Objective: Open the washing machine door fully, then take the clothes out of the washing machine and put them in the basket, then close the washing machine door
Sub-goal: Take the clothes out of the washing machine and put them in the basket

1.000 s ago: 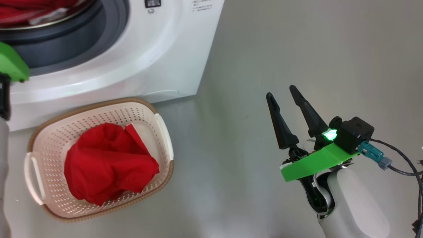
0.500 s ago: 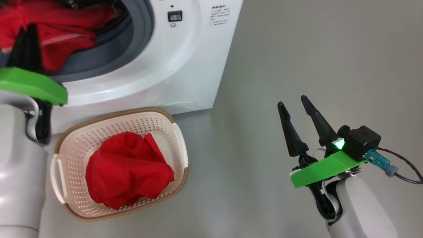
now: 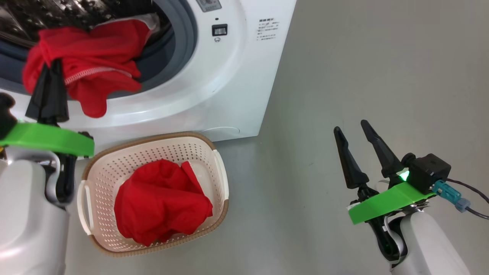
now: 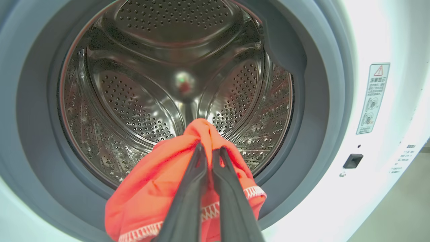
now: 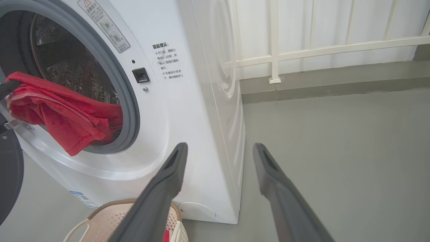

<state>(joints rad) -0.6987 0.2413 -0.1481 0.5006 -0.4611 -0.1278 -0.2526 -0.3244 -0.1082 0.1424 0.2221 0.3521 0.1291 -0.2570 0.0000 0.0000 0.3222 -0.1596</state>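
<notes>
- Pinching a fold of the red garment, the left gripper is pressing its two dark fingers almost together, and cloth is bunching over and around the tips.
- The red garment is hanging from those tips at the mouth of the drum. Its white zigzag-stitched hem is drooping across the grey gasket towards the lower white front of the washing machine.
- In the right wrist view, the far end of the same garment is trailing back inside the opening.
- Behind the cloth, the drum is showing its perforated steel wall and raised paddles.
- The basket is standing on the floor just in front of the washing machine, below and to the right of the left gripper in the head view.
- The basket is holding a second red garment, which is lying crumpled within the brown rim and covering much of the perforated bottom.
- The held garment is hanging above and to the left of the basket and is not touching it.
- A dark rounded edge of the washing machine door is showing at the left of the right wrist view, swung clear of the opening.
- The right gripper is hovering over the floor, well to the right of the basket. Its fingers are spreading wide and gripping nothing.
- A white railing is standing beyond the washing machine's side panel.
</notes>
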